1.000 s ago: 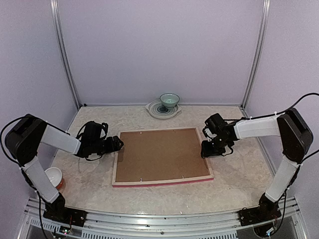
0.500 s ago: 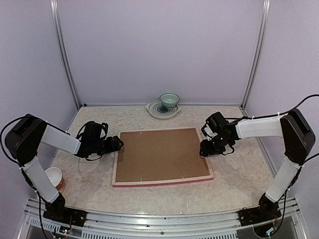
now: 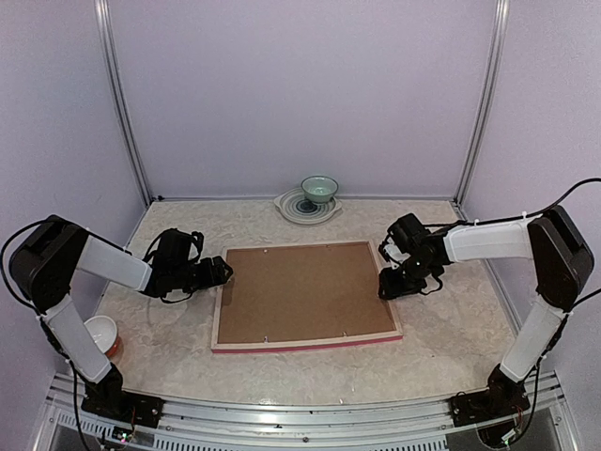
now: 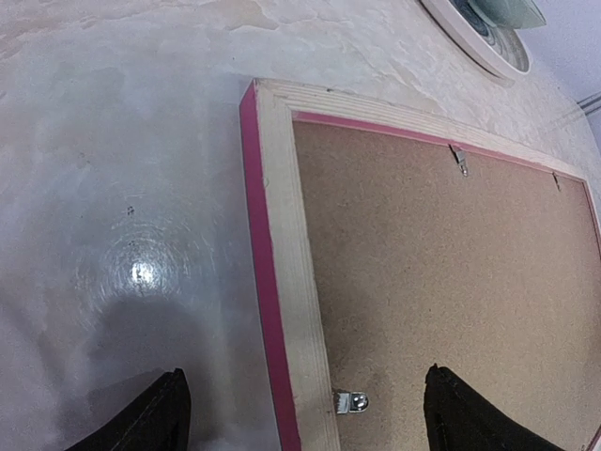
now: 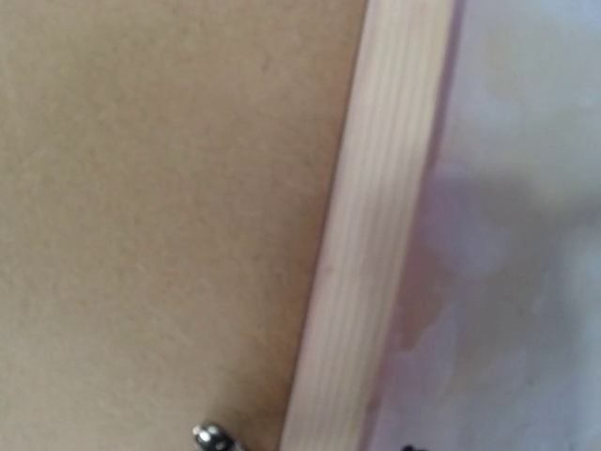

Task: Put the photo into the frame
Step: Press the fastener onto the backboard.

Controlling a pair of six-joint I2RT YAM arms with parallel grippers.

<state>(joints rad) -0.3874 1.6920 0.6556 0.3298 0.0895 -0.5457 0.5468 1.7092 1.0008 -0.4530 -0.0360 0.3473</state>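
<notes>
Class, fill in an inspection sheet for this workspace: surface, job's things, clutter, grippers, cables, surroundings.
Surface: marbled table.
Job's things: frame face down, brown backing inside it; photo nothing seen.
Clutter: green bowl on plate, far edge; cup by left arm base.
Grippers: left gripper open at left rail; right gripper at right rail, state unclear.
Cables: black cable looping from right arm.
Surroundings: lilac walls, metal posts.
</notes>
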